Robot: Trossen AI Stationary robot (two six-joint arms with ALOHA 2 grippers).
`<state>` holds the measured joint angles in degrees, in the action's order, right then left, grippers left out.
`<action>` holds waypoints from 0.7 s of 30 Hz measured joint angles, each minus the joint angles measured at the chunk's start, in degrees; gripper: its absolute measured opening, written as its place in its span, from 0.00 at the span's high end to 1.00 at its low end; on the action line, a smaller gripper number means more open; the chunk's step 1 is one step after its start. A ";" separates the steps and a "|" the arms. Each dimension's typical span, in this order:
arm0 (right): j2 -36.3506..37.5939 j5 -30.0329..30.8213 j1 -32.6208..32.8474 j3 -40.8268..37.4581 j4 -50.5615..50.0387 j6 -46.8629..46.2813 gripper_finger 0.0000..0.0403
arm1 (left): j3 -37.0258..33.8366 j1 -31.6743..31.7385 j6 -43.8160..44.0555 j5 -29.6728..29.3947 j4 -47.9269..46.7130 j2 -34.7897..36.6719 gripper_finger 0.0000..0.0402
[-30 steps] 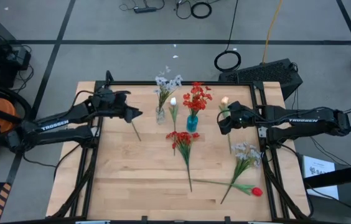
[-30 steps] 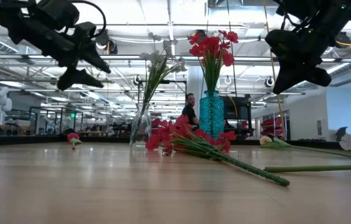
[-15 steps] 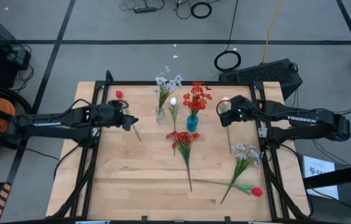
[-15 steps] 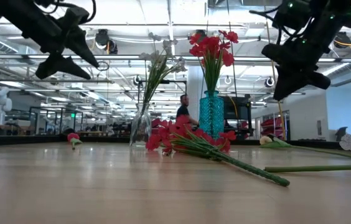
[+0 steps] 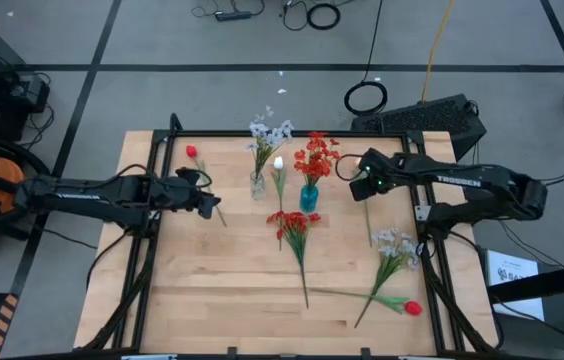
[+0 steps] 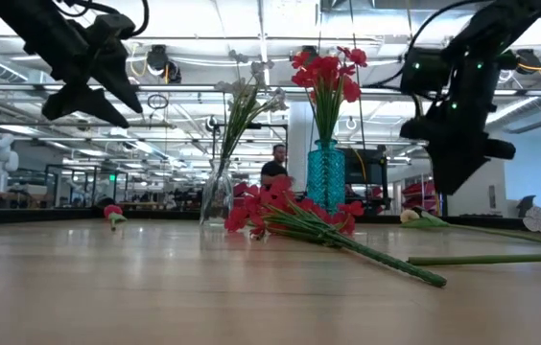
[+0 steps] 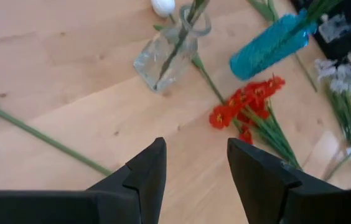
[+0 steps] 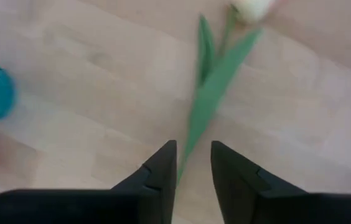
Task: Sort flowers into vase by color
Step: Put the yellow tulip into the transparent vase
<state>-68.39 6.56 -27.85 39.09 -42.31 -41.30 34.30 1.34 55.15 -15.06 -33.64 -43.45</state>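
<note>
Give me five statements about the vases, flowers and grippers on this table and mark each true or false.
1. The blue vase holds red flowers. True.
2. The clear vase is empty. False: pale sprays stand in it.
3. A red bunch lies flat on the table. True.
4. The right gripper holds a tulip. False: its fingers are open above the tulip's stem, not closed on it.
5. The left gripper is shut. False: it is open and holds nothing.
</note>
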 joint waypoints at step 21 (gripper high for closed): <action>-17.21 -3.63 0.92 0.26 3.68 -2.37 0.69 | -0.02 0.02 -1.94 1.26 0.07 -1.98 0.56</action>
<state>-85.60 2.93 -26.93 39.35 -38.64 -43.66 34.28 1.37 53.21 -13.80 -33.56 -45.43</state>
